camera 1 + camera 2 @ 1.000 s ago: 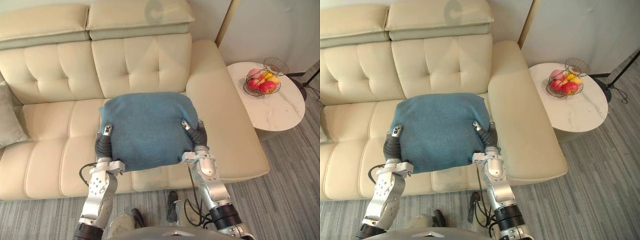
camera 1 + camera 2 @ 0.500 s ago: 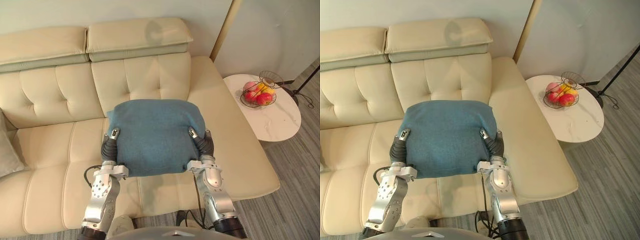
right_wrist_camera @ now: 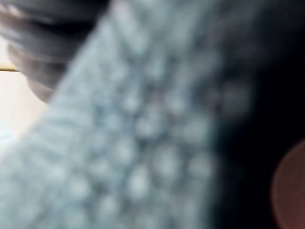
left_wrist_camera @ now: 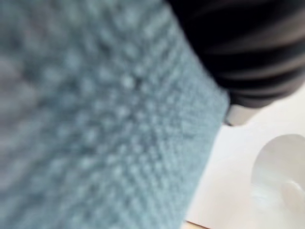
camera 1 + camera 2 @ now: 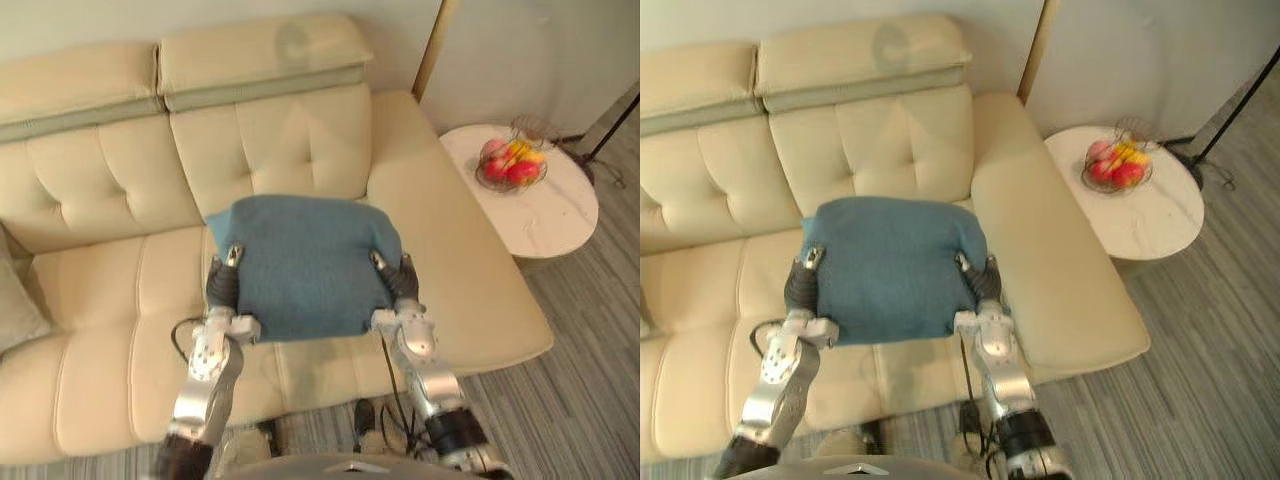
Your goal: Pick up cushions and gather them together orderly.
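Shifted a little since half a second ago across the whole eye view, sofa and round white side table together, so read as a camera move. Held as before: blue cushion between left hand and right hand, over the sofa's right-hand seat. Lies broad face up and about level, nearly square, a touch longer along the sofa than from front to back, so long axis parallel to the sofa's backrest. Rear edge turned toward that backrest, front edge over the front part of the seat. Pinched at its left edge by the left hand, thumb laid over the top face, fingers hidden beneath. Pinched likewise at its right edge by the right hand, thumb on top, the rest under the cloth. Pressed close against each hand's dark ribbed cover in both wrist views, as coarse blue knit. Cannot tell whether its underside touches the seat. Around the sofa: grey cushion at the far left end, well apart from the blue one with a seat between. Side table just beyond the sofa's right arm, bearing a wire bowl of red and yellow fruit. Grey carpet along the sofa's front.
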{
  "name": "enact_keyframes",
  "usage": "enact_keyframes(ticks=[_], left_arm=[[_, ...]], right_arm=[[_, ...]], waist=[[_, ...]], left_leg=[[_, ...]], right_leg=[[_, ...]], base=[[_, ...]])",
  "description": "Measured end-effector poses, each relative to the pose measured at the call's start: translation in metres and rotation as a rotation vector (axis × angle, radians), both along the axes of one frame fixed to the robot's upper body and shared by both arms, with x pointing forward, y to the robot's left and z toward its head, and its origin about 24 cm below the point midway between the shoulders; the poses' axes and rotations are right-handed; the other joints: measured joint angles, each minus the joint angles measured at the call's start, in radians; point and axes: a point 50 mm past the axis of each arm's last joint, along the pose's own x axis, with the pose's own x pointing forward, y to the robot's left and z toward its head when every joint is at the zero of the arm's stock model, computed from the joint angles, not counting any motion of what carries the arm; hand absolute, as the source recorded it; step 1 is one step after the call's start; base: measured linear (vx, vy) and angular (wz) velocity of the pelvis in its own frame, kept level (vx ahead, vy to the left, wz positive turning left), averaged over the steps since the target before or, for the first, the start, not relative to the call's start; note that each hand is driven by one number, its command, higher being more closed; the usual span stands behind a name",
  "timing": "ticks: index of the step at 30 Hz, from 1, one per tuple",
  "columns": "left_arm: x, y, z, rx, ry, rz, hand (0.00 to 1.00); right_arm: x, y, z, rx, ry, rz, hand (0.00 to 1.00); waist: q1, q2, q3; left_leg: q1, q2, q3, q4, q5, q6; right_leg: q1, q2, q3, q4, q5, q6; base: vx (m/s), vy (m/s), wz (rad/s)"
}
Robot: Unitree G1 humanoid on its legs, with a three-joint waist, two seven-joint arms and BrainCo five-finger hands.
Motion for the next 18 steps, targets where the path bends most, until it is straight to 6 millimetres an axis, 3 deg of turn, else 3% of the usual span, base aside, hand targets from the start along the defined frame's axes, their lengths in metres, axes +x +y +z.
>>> enact_keyframes(ticks=[5, 9, 11, 12, 14, 15, 17, 18], left_arm=[[0.040, 0.006, 0.045, 0.052, -0.142, 0.050, 1.00], [0.070, 0.005, 0.105, 0.076, -0.304, 0.093, 1.00], [0.088, 0.001, 0.165, 0.120, -0.458, 0.115, 1.00], [0.091, 0.000, 0.182, 0.136, -0.500, 0.126, 1.00], [0.089, -0.005, 0.244, 0.172, -0.677, 0.182, 1.00], [0.087, -0.004, 0.254, 0.172, -0.711, 0.194, 1.00], [0.071, -0.006, 0.302, 0.153, -0.877, 0.236, 1.00], [0.067, -0.007, 0.310, 0.144, -0.908, 0.240, 1.00]], right_arm=[[0.031, 0.009, 0.051, 0.006, -0.158, -0.021, 1.00], [0.051, 0.013, 0.107, 0.079, -0.317, -0.088, 1.00], [0.059, 0.013, 0.161, 0.133, -0.476, -0.162, 1.00], [0.059, 0.013, 0.177, 0.151, -0.520, -0.172, 1.00], [0.052, 0.017, 0.234, 0.170, -0.708, -0.254, 1.00], [0.050, 0.017, 0.243, 0.175, -0.739, -0.268, 1.00], [0.038, 0.019, 0.290, 0.219, -0.883, -0.324, 1.00], [0.035, 0.019, 0.299, 0.229, -0.910, -0.335, 1.00]], waist=[[0.017, 0.004, 0.087], [0.046, 0.007, 0.143], [0.060, 0.013, 0.176], [0.059, 0.015, 0.181], [0.063, 0.028, 0.191], [0.063, 0.029, 0.197], [0.066, 0.043, 0.238], [0.066, 0.043, 0.238]], left_leg=[[-0.116, -0.002, -0.012, -0.018, 0.060, 0.006], [-0.194, -0.004, -0.024, -0.029, 0.104, 0.001], [-0.254, -0.009, -0.048, -0.050, 0.130, -0.007], [-0.275, -0.009, -0.054, -0.056, 0.140, -0.011], [-0.354, -0.009, -0.074, -0.095, 0.175, -0.028], [-0.360, -0.010, -0.077, -0.107, 0.193, -0.035], [-0.402, -0.009, -0.104, -0.108, 0.244, -0.023], [-0.417, -0.009, -0.107, -0.108, 0.247, -0.023]], right_leg=[[-0.122, -0.002, -0.001, 0.006, 0.055, 0.005], [-0.229, -0.012, -0.009, 0.072, 0.060, 0.004], [-0.302, -0.020, -0.028, 0.109, 0.061, 0.004], [-0.323, -0.022, -0.032, 0.114, 0.063, 0.003], [-0.411, -0.021, -0.054, 0.126, 0.071, -0.002], [-0.421, -0.022, -0.057, 0.130, 0.072, -0.003], [-0.462, -0.024, -0.075, 0.150, 0.072, -0.003], [-0.476, -0.024, -0.079, 0.154, 0.071, -0.003]], base=[[-0.25, 0.029, 0.05], [-0.18, -0.001, 0.10], [-0.15, -0.013, 0.25], [-0.14, -0.020, 0.33], [-0.13, -0.015, 0.28], [-0.07, -0.001, 0.14], [-0.05, -0.006, 0.12], [-0.01, 0.004, 0.23]])
